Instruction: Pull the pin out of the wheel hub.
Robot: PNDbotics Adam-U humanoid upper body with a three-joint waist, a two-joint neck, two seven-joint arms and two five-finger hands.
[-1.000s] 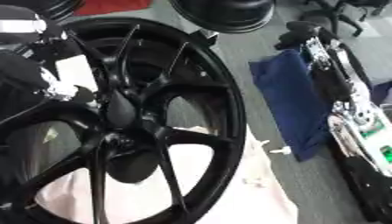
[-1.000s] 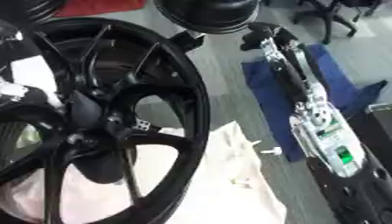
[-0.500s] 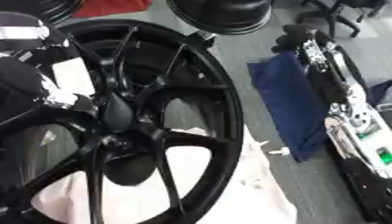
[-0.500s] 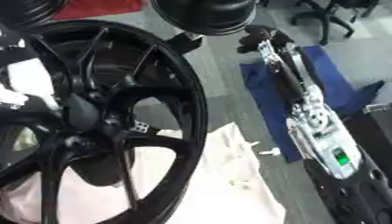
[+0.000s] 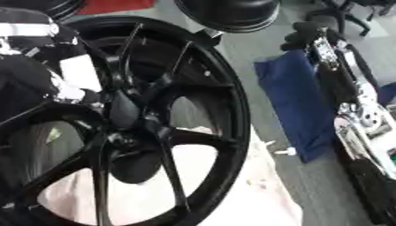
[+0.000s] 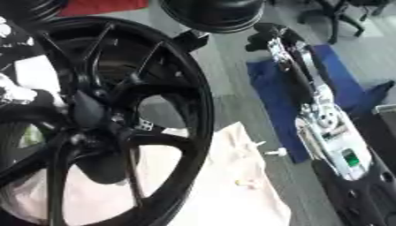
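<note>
A large black wheel (image 5: 131, 128) fills the left and centre, its hub (image 5: 123, 110) left of centre; the pin cannot be made out. The left hand (image 5: 46, 84) reaches the hub, finger state unclear. The right eye view shows more of the right arm (image 6: 325, 119) over blue cloth (image 6: 271, 88); its dark hand (image 6: 267, 35) lies far right, fingers unclear.

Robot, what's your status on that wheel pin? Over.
Left hand at the wheel hub. Right hand far right, clear of the wheel, beside the blue cloth. Pin not made out. Nothing seen blocking.
</note>
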